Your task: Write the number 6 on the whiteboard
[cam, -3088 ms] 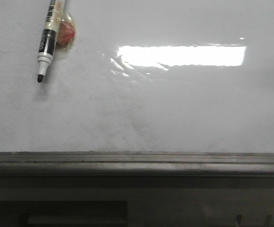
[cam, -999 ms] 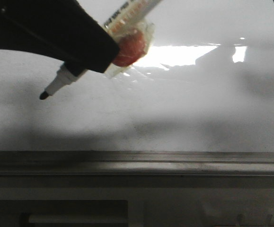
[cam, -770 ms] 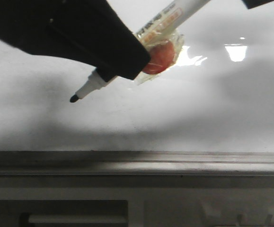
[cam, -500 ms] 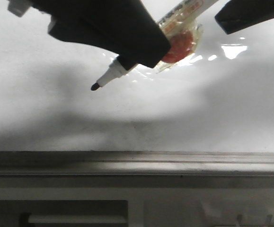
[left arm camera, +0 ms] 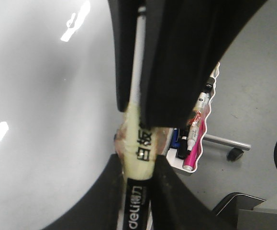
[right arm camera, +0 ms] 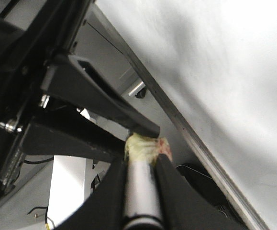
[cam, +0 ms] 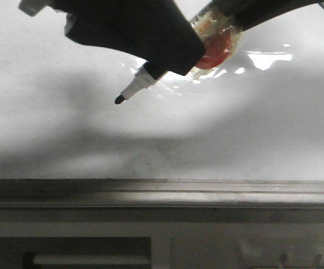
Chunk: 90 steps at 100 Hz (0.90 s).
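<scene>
The whiteboard fills the front view, glossy white with faint smudges and a grey rail along its near edge. No black line of a number 6 shows on it. A white marker with a black tip and a red blob taped to its barrel hangs just over the board. My left gripper is shut on the marker's front part, as the left wrist view shows. My right gripper is shut on the rear barrel.
A bright glare lies on the board at the right. The left wrist view shows a small tray of spare pens beyond the board's edge. The right wrist view shows the board's rail and the left arm.
The marker, first alone at the upper left, is now in my left gripper and has moved right. In the last half second my right gripper closed in on its rear end.
</scene>
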Each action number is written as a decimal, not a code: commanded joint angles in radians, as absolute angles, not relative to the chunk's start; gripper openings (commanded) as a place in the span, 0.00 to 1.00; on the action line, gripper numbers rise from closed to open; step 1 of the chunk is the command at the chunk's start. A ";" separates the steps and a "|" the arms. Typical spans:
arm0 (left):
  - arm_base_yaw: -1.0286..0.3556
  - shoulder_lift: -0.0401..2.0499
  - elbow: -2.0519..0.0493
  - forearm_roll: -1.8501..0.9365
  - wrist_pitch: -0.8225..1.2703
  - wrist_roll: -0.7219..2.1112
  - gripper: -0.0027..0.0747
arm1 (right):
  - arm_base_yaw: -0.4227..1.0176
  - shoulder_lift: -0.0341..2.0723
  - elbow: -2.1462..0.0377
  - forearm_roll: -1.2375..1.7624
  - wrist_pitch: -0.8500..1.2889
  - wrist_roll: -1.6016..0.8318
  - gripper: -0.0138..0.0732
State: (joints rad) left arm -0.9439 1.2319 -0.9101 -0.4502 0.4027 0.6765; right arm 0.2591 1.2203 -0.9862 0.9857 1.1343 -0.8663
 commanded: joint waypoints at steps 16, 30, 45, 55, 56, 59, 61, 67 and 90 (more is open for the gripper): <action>-0.946 1.210 -0.947 -0.472 0.341 0.669 0.21 | 0.260 1.201 -1.019 1.081 1.154 -0.911 0.09; -0.900 1.178 -0.947 -0.520 0.332 0.660 0.58 | 0.260 1.174 -1.017 1.081 1.144 -0.939 0.11; -0.776 1.106 -0.947 -0.636 0.320 0.660 0.71 | 0.260 1.079 -1.009 1.081 1.048 -0.939 0.11; -0.673 1.039 -0.928 -0.697 0.325 0.660 0.71 | 0.260 0.992 -0.980 1.071 0.951 -0.939 0.11; -0.667 1.034 -0.925 -0.706 0.325 0.660 0.71 | 0.260 0.986 -0.974 1.068 0.937 -0.939 0.11; -0.642 1.012 -0.909 -0.720 0.323 0.660 0.71 | 0.260 0.952 -0.960 1.050 0.907 -0.939 0.11; -0.623 0.995 -0.897 -0.729 0.318 0.660 0.71 | 0.260 0.931 -0.947 1.043 0.885 -0.939 0.11; -0.574 0.940 -0.859 -0.750 0.307 0.660 0.71 | 0.260 0.876 -0.896 1.026 0.825 -0.939 0.11; -0.478 0.715 -0.658 -0.855 0.168 0.660 0.71 | 0.260 0.704 -0.706 1.020 0.581 -0.939 0.11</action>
State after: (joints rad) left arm -0.4981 0.7936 -0.6935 -0.7888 0.2737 0.6680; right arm 0.2613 0.7515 -0.7277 0.9848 0.7023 -0.9246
